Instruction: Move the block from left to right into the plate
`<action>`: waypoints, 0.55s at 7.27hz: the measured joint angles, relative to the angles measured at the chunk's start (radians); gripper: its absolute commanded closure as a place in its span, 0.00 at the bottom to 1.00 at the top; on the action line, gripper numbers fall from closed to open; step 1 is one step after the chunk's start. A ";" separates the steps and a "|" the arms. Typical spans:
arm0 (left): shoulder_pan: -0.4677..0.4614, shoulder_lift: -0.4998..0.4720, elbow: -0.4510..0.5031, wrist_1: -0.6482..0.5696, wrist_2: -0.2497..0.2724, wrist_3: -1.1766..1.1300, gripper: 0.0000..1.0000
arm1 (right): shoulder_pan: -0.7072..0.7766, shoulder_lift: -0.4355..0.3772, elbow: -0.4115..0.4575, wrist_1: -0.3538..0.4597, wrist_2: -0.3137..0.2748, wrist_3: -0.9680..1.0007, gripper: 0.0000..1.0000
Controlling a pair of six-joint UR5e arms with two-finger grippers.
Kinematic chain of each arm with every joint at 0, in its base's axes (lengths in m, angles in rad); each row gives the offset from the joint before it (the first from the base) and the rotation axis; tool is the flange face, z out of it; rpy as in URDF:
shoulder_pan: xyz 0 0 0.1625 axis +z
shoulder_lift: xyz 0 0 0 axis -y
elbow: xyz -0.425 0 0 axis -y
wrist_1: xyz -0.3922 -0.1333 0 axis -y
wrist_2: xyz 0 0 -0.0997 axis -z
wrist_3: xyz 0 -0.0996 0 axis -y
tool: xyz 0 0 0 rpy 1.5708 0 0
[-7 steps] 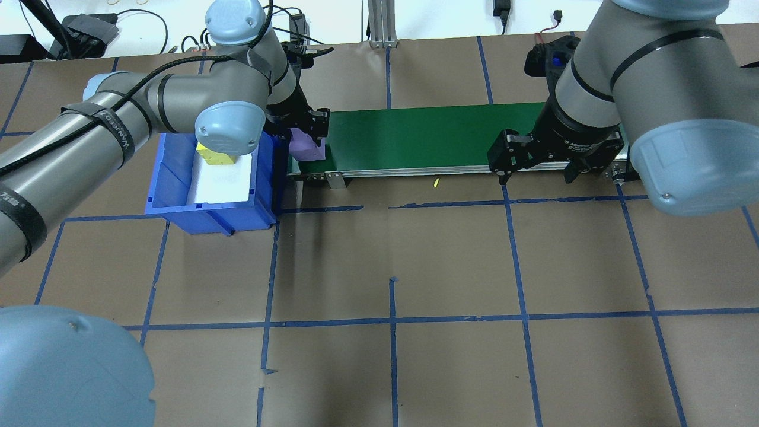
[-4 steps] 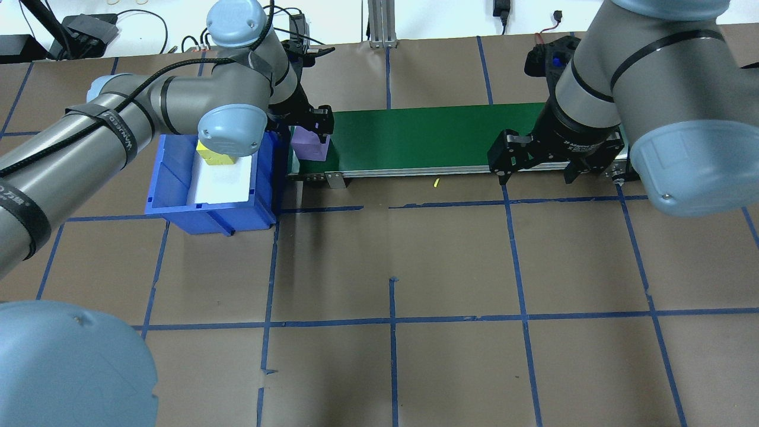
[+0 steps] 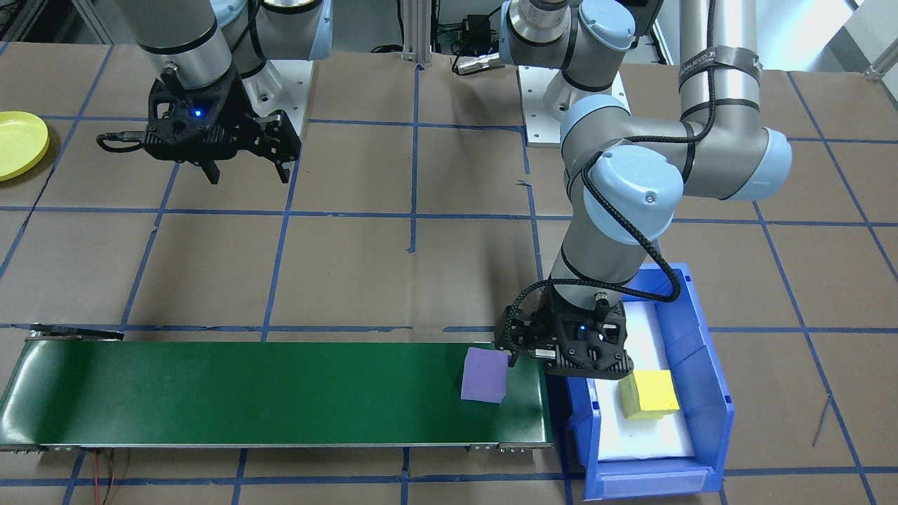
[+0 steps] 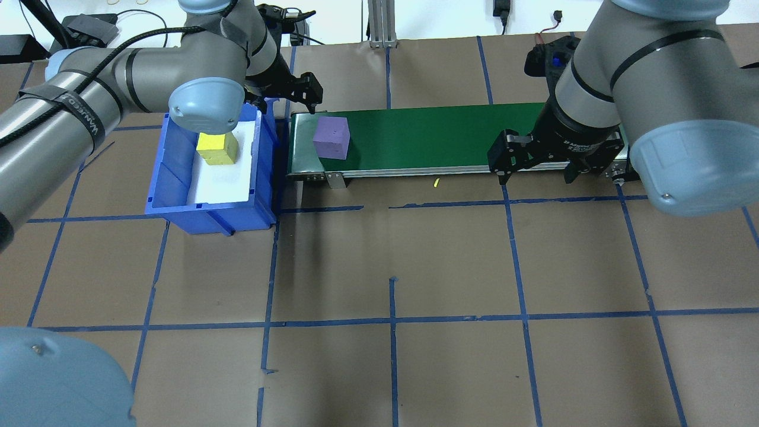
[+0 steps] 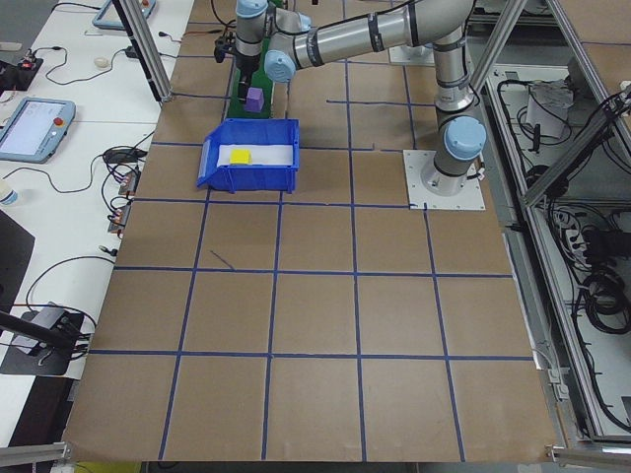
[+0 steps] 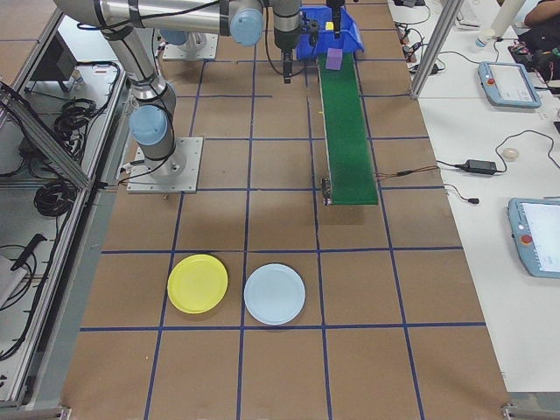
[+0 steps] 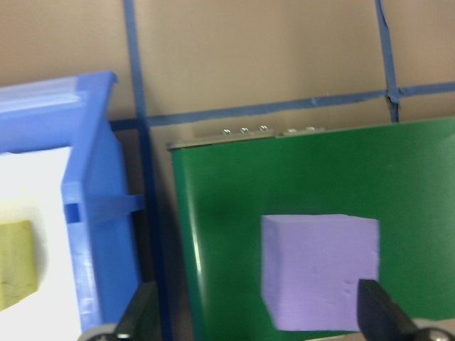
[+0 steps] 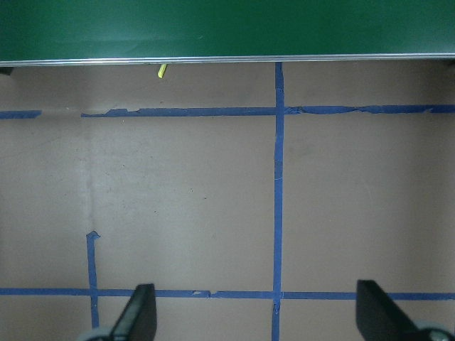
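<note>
Overhead exterior: right gripper [image 4: 536, 172] spread wide, empty, near belt [image 4: 427, 139] far end | purple block [image 4: 331, 137] now free on belt's bin-side end, released since 0.6 s ago | left gripper [image 4: 299, 95] unclenched, lifted back beyond belt | plate [image 3: 17, 144] far off belt, unfilled | next: belt carries block rightward.

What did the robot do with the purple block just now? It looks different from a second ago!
The left claw let go of the purple foam cube, leaving it on the green conveyor belt, and pulled back toward the far side of the blue plastic bin, open. The right claw, open near the belt's other end, and the yellow block in the bin stayed put.
</note>
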 measured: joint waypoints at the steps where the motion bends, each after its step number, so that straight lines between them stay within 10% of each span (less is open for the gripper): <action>1: 0.032 0.013 -0.002 -0.024 0.000 -0.007 0.00 | 0.000 0.000 0.000 0.000 0.000 0.000 0.00; 4: 0.182 0.012 -0.017 -0.066 -0.002 0.077 0.00 | 0.000 0.000 0.000 0.000 0.000 0.000 0.00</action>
